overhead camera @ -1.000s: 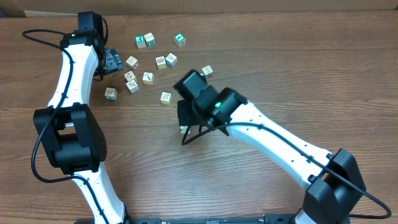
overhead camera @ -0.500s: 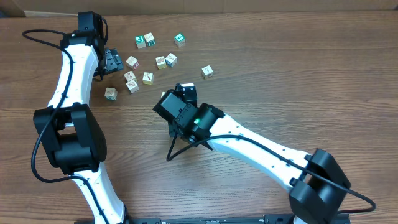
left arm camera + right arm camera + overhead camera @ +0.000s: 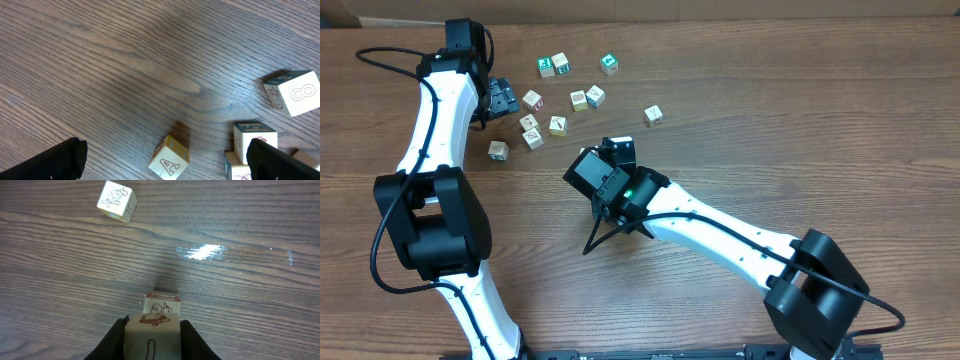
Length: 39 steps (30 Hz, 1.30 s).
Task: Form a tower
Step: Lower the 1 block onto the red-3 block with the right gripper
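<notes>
Inspection found the right gripper (image 3: 152, 342) closed on a pale wooden red-printed cube (image 3: 151, 325) directly over a matching base cube (image 3: 163, 301), evidently to stack. Well apart from it, the left gripper (image 3: 501, 99) stood wide open, empty.

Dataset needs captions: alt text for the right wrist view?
Right gripper shut on a pale cube with a red-brown print, a second cube just beyond it on the wooden table. A loose cube lies farther off.

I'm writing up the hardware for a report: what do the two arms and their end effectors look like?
The left arm and right arm have white links between black joint housings. Thin black cables run along them. A green light glows near the right wrist. The end effector fingers are black.
</notes>
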Each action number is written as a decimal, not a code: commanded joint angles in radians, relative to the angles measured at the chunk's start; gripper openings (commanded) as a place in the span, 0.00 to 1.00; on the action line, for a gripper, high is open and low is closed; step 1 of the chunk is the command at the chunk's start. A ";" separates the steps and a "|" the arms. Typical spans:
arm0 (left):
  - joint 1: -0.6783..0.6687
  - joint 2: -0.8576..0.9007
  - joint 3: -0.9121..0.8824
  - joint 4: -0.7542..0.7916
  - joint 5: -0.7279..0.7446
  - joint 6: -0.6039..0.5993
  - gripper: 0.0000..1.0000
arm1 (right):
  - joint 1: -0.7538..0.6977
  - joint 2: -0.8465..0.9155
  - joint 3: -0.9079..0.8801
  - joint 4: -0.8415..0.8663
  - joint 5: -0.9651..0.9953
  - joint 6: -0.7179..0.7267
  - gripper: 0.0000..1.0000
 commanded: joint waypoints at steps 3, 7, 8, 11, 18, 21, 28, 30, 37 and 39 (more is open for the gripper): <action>-0.003 0.010 0.005 -0.002 0.004 0.011 0.99 | -0.002 0.034 -0.006 0.022 0.019 0.008 0.04; -0.003 0.010 0.005 -0.002 0.004 0.011 1.00 | -0.002 0.034 -0.006 0.036 0.023 0.008 0.04; -0.003 0.010 0.005 -0.002 0.004 0.011 0.99 | -0.002 0.034 -0.006 0.037 0.025 0.008 0.04; -0.003 0.010 0.005 -0.002 0.004 0.011 1.00 | -0.002 0.034 -0.006 0.035 0.029 0.019 0.04; -0.003 0.010 0.005 -0.002 0.004 0.011 1.00 | -0.002 0.034 -0.006 0.027 0.056 0.060 0.04; -0.003 0.010 0.005 -0.002 0.004 0.011 0.99 | -0.002 0.034 -0.006 0.024 0.056 0.071 0.04; -0.003 0.010 0.005 -0.002 0.004 0.011 0.99 | -0.002 0.034 -0.006 0.017 0.055 0.101 0.04; -0.003 0.010 0.005 -0.002 0.004 0.011 0.99 | -0.002 0.034 -0.006 0.016 0.055 0.101 0.04; -0.003 0.010 0.005 -0.002 0.004 0.011 0.99 | -0.002 0.034 -0.006 0.011 0.032 0.101 0.05; -0.003 0.010 0.005 -0.002 0.004 0.011 1.00 | -0.002 0.034 -0.006 0.006 0.033 0.101 0.05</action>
